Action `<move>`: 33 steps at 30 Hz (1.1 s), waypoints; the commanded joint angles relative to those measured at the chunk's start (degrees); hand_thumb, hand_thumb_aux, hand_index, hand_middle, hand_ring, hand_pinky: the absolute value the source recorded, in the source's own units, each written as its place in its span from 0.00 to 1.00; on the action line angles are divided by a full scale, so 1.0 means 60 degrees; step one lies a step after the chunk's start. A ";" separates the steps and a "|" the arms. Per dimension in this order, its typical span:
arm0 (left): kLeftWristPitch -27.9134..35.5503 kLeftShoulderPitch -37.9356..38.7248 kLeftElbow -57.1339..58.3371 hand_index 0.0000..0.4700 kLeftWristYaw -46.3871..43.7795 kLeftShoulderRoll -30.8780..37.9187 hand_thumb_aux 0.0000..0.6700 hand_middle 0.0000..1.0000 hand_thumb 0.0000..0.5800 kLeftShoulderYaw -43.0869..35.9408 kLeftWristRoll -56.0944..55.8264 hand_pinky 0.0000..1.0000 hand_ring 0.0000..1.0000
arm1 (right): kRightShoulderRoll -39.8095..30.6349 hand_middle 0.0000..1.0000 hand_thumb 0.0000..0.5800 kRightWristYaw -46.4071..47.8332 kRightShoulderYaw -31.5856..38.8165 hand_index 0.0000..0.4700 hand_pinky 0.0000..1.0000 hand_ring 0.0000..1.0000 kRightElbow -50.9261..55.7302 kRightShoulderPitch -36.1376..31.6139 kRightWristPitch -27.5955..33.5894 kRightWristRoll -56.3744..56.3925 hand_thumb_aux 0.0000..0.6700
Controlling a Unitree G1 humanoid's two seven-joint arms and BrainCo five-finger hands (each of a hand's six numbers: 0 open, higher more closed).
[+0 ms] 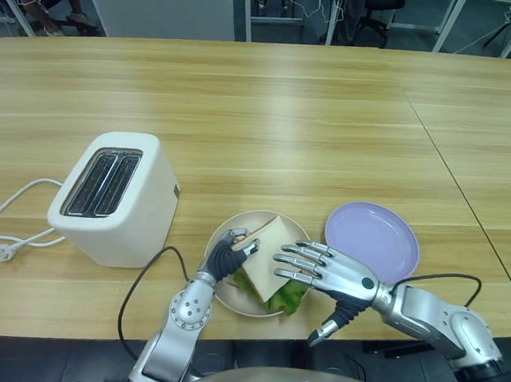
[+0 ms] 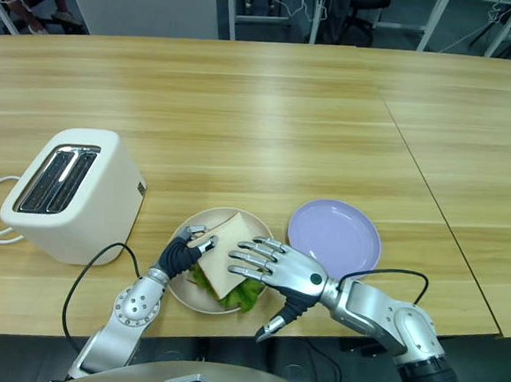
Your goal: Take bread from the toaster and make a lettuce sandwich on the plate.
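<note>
A pale wooden counter [image 1: 287, 123] runs back toward desks and an office chair [image 1: 376, 10]. Near its front edge sit a white toaster [image 1: 124, 225], a beige plate [image 1: 224, 230] and, just right of it, a purple plate [image 1: 371, 240]. Bread [image 1: 269, 250] lies over lettuce [image 1: 290, 297] on the beige plate, with the left hand [image 1: 229, 255] fingers curled onto its left corner and the right hand [image 1: 324, 272] fingers spread flat over its right side.

A broad table [image 1: 270, 113] of pale, long-grained wood takes up most of the frame. A thin dark seam [image 1: 455, 185] runs diagonally down the right side, where two sections meet. Overhead light leaves a soft sheen on its upper middle. Beyond the far edge, along the top, are a dark floor [image 1: 485, 28], a light grey panel [image 1: 155, 2] at upper left, white desk legs [image 1: 249, 9] and a black office chair [image 1: 376, 6].
</note>
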 commanded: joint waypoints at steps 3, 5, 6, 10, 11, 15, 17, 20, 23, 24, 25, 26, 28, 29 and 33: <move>-0.0082 -0.0089 0.0332 0.98 0.0122 0.0136 1.00 1.00 1.00 -0.0056 0.0420 1.00 1.00 | 0.0301 0.00 0.00 0.0575 0.1212 0.00 0.00 0.00 0.1148 -0.0762 0.0549 -0.0436 0.00; -0.0141 -0.0164 0.0299 0.98 0.0286 0.0309 1.00 1.00 1.00 -0.0144 0.0910 1.00 1.00 | 0.0405 0.00 0.00 0.1010 0.1691 0.00 0.00 0.00 0.1682 -0.1052 0.0728 -0.0485 0.00; -0.0218 -0.0216 0.0297 0.98 0.0294 0.0411 1.00 1.00 1.00 -0.0205 0.1084 1.00 1.00 | 0.0462 0.00 0.00 0.1141 0.1894 0.00 0.00 0.00 0.1923 -0.1192 0.0799 -0.0497 0.00; -0.0174 -0.0340 0.0274 0.36 0.0285 0.0566 0.37 0.77 0.60 -0.0529 0.1722 0.77 0.77 | 0.0747 0.00 0.00 0.1342 0.2569 0.00 0.00 0.00 0.2808 -0.1758 0.1049 -0.0556 0.00; -0.0159 -0.0384 0.0266 0.04 0.0351 0.0650 0.04 0.24 0.08 -0.0618 0.2061 0.24 0.24 | 0.0801 0.00 0.00 0.1465 0.2709 0.00 0.00 0.00 0.2965 -0.1852 0.1133 -0.0555 0.00; 0.0038 -0.0670 -0.0208 0.00 0.0715 0.1371 0.00 0.00 0.00 -0.0668 0.4206 0.00 0.00 | 0.0838 0.00 0.00 0.1895 0.3163 0.00 0.00 0.00 0.3328 -0.2084 0.1346 -0.0461 0.00; 0.0100 -0.0812 -0.0697 0.00 0.0983 0.1796 0.00 0.00 0.00 -0.0351 0.5174 0.00 0.00 | 0.0800 0.00 0.00 0.1998 0.3258 0.00 0.00 0.00 0.3384 -0.2114 0.1437 -0.0313 0.00; 0.0040 -0.0964 -0.1645 0.00 0.1203 0.2290 0.00 0.00 0.00 0.0552 0.5728 0.00 0.00 | 0.0683 0.00 0.00 0.1953 0.3286 0.00 0.00 0.00 0.3261 -0.2114 0.1617 -0.0181 0.00; -0.0120 -0.0916 -0.2489 0.00 0.1141 0.2555 0.00 0.00 0.00 0.1473 0.5605 0.00 0.00 | 0.0528 0.00 0.00 0.1918 0.3231 0.00 0.00 0.00 0.3137 -0.2099 0.1754 -0.0023 0.00; -0.0185 -0.0879 -0.2701 0.00 0.1107 0.2596 0.00 0.00 0.00 0.1751 0.5521 0.00 0.00 | 0.0478 0.00 0.00 0.1880 0.3203 0.00 0.00 0.00 0.3101 -0.2083 0.1786 0.0035 0.00; -0.0251 -0.0825 -0.2891 0.00 0.1072 0.2626 0.00 0.00 0.00 0.2062 0.5399 0.00 0.00 | 0.0418 0.00 0.00 0.1860 0.3178 0.00 0.00 0.00 0.3055 -0.2068 0.1838 0.0088 0.00; -0.0307 -0.0778 -0.3035 0.00 0.1025 0.2662 0.00 0.00 0.00 0.2339 0.5306 0.00 0.00 | 0.0348 0.00 0.00 0.1859 0.3155 0.00 0.00 0.00 0.3020 -0.2060 0.1887 0.0122 0.00; -0.0480 -0.0704 -0.3261 0.00 0.0998 0.2594 0.00 0.00 0.00 0.2874 0.4838 0.00 0.00 | 0.0201 0.00 0.00 0.1826 0.3119 0.00 0.00 0.00 0.3004 -0.2060 0.1935 0.0168 0.00; -0.0580 -0.0685 -0.3370 0.00 0.0992 0.2486 0.00 0.00 0.00 0.3119 0.4484 0.00 0.00 | 0.0140 0.00 0.00 0.1761 0.3086 0.00 0.00 0.00 0.2998 -0.2063 0.1973 0.0180 0.00; -0.1301 -0.0624 -0.3716 0.00 0.0794 0.1946 0.00 0.00 0.00 0.3626 0.2587 0.00 0.00 | 0.0098 0.00 0.00 0.1020 0.2455 0.00 0.00 0.00 0.2630 -0.1999 0.1936 0.0896 0.00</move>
